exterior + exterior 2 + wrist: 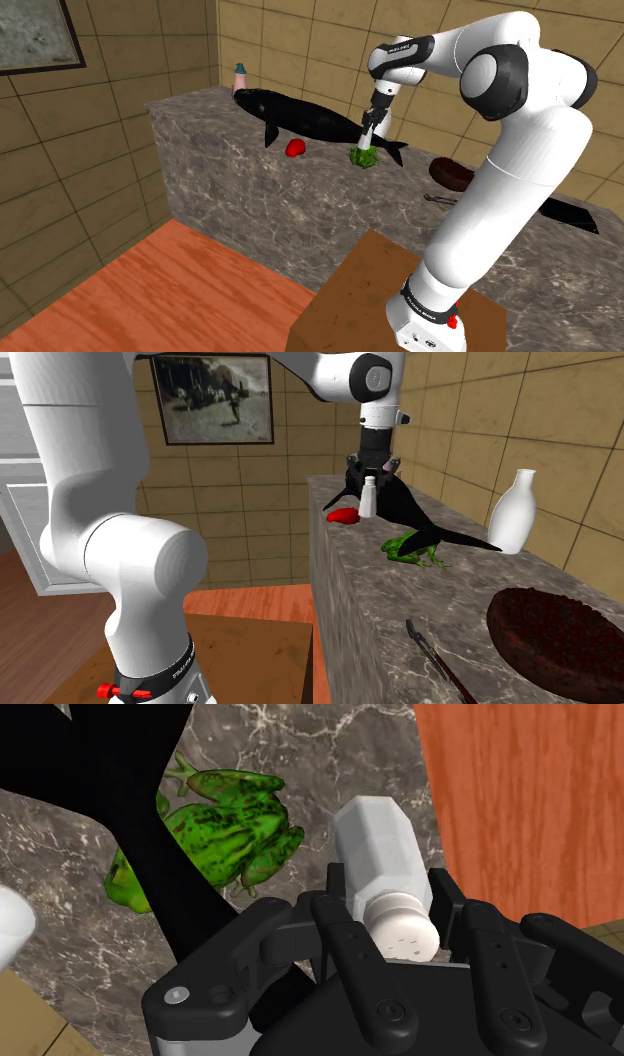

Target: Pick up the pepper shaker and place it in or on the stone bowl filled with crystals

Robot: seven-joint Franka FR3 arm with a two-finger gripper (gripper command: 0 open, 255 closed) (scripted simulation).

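Observation:
A white pepper shaker (377,844) with a round perforated cap sits clasped between the black fingers of my gripper (402,926). In the second exterior view the shaker (369,500) hangs from the gripper (369,480), lifted above the marble counter (375,612) near a black whale figure (415,512). The shoulder view shows the shaker (366,139) just above a green frog (363,157). The dark reddish-brown bowl (450,174) rests on the counter toward the shoulder view's right, well away from the gripper. It is also near the second exterior view's lower right (556,642).
A red object (295,148) lies beside the whale figure (300,116). A white bottle (512,512) stands behind the frog (413,550). A dark utensil (436,658) lies by the bowl. A flat black item (570,214) sits at the counter's end. Wooden floor (190,285) lies below the counter edge.

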